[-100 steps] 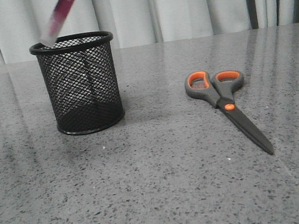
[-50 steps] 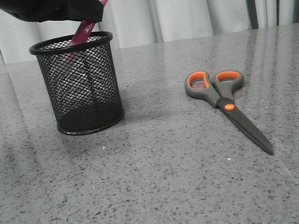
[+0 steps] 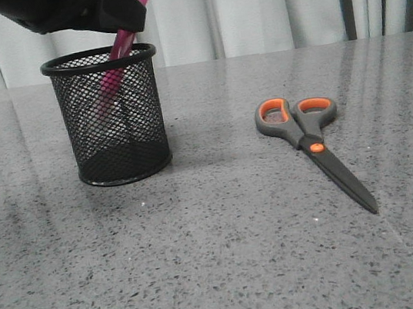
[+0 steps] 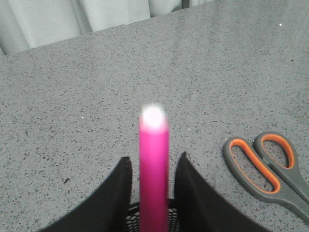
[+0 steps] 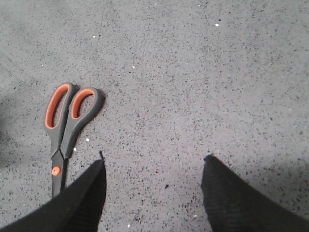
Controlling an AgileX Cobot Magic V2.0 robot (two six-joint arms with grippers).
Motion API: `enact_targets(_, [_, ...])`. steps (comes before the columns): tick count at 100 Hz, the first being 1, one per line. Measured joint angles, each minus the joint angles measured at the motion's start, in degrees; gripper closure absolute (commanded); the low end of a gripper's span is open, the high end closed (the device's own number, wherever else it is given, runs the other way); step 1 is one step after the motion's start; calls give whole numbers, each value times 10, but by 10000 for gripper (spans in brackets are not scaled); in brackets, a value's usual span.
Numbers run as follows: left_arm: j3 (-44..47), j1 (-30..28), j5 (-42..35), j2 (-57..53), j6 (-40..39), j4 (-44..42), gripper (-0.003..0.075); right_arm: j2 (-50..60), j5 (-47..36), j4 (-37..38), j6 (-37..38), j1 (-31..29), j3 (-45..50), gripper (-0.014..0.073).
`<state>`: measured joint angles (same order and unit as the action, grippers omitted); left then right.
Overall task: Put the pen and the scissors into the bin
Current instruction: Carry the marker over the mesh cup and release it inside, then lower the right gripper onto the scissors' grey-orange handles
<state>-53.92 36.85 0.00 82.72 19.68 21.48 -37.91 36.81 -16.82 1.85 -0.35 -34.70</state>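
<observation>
The pink pen (image 3: 124,41) slants down into the black mesh bin (image 3: 69,65) at the table's left; its lower part shows through the mesh. My left gripper (image 3: 126,19) hangs just above the rim. In the left wrist view the pen (image 4: 154,169) stands between the fingers (image 4: 118,193) with a thin gap on each side, so the left gripper (image 4: 154,157) is slightly open. The bin's mesh (image 4: 133,220) shows below it. The scissors (image 3: 310,147) lie flat and closed at the right. My right gripper (image 5: 154,159) is open and empty above the table, beside the scissors (image 5: 65,130).
The grey speckled table (image 3: 222,261) runs to a pale curtain (image 3: 246,1) at the back. The scissors' orange handles also show in the left wrist view (image 4: 270,169). The right arm is out of the front view.
The left gripper came into the front view over the bin. The pen has slid down through the fingers, deeper into the bin. The scissors have not moved.
</observation>
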Motion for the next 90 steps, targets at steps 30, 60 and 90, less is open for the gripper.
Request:
enact_targets(30, [0, 0, 0, -38, 0, 0, 377, 0, -13, 0, 0, 0, 0, 201])
enact_targets(60, [0, -60, 0, -150, 0, -33, 410, 0, -13, 0, 0, 0, 0, 201])
enact_targets(90, [0, -210, 135, -229, 0, -37, 410, 0, -2, 0, 0, 0, 0, 201])
